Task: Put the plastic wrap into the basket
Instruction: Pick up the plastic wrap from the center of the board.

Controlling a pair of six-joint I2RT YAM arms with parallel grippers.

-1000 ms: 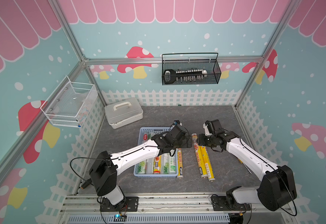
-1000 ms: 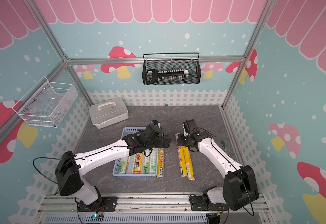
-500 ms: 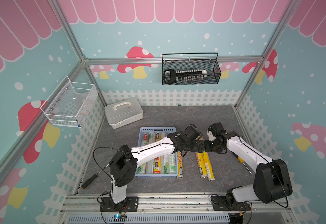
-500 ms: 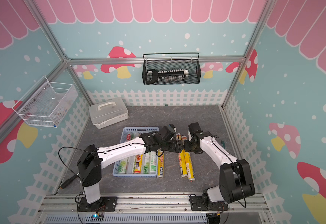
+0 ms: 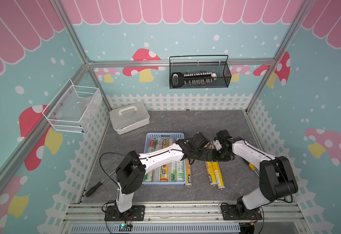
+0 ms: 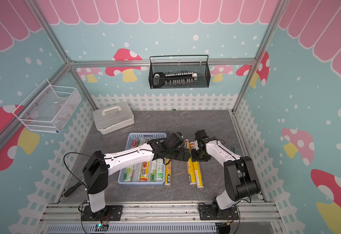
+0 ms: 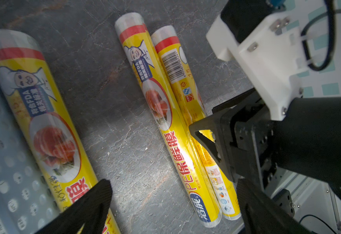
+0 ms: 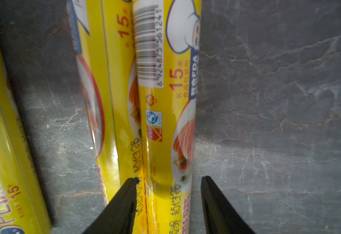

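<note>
Grey marbled tabletop [image 8: 267, 101], and the right gripper [image 8: 168, 180] stands with jaws parted astride the outer slim yellow plastic wrap roll [image 8: 165, 101], left gripper [image 7: 173, 182] gaping empty: centre it, sink lower, then squeeze.

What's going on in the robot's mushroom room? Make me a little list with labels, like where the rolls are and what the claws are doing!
Basket: light blue, several rolls inside
Lone yellow roll: on the table, right beside the basket
Yellow pair: on the table, side by side
Right gripper: open, fingers straddling one roll of the pair
Left gripper: open, holding nothing, close to the right gripper
</note>
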